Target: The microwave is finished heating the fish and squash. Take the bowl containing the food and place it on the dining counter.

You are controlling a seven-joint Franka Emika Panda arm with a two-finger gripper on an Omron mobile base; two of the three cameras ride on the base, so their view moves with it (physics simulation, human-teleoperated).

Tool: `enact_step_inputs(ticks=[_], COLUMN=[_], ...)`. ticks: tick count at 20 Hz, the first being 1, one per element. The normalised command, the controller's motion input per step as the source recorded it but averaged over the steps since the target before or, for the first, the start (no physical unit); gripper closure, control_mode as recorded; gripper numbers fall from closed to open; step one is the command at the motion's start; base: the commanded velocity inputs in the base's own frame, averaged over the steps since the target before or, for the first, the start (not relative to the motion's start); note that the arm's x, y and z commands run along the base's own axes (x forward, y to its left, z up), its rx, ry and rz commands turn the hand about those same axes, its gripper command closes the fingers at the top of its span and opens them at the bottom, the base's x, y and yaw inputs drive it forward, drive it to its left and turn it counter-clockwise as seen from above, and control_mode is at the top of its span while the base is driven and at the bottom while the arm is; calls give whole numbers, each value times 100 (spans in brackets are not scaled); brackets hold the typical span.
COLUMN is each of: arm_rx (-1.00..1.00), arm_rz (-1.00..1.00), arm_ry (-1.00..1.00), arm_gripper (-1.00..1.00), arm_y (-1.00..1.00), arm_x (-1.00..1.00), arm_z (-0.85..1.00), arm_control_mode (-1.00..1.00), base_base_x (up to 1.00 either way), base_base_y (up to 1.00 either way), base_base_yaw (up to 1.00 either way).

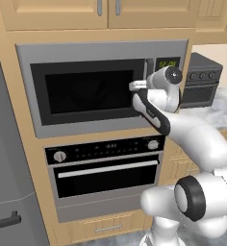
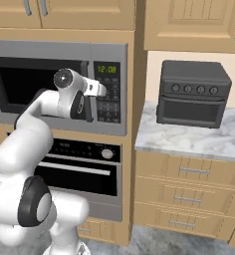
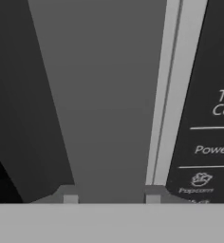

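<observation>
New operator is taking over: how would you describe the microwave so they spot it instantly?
Find the tall wooden cabinet wall; the microwave is the wide grey steel unit built in above the black-glass oven. Unlike the small dark toaster oven on the marble counter, it shows a green digital clock.

White arm: rises from lower right of left base view, elbow bent, reaching to centre. Pincer [image 3: 111, 198]: fingertips [image 3: 70, 197] apart (partly closed).
</observation>
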Motion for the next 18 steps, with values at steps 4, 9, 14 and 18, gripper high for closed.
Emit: enact_step_inputs(ticks=[4, 9, 14, 18], arm_rx=[0, 0, 0, 0], arm_rz=[0, 2, 1, 0], arm_ry=[0, 0, 0, 0], arm_gripper=[100, 100, 100, 100], arm_y=[0, 11, 34, 56], arm_x=[-4, -57, -87, -97], arm_z=[0, 14, 32, 49], arm_control_mode=[-100, -100, -100, -100], base_base_x=[0, 0, 0, 0], base_base_y=[0, 0, 0, 0], base_base_yaw=[0, 0, 0, 0])
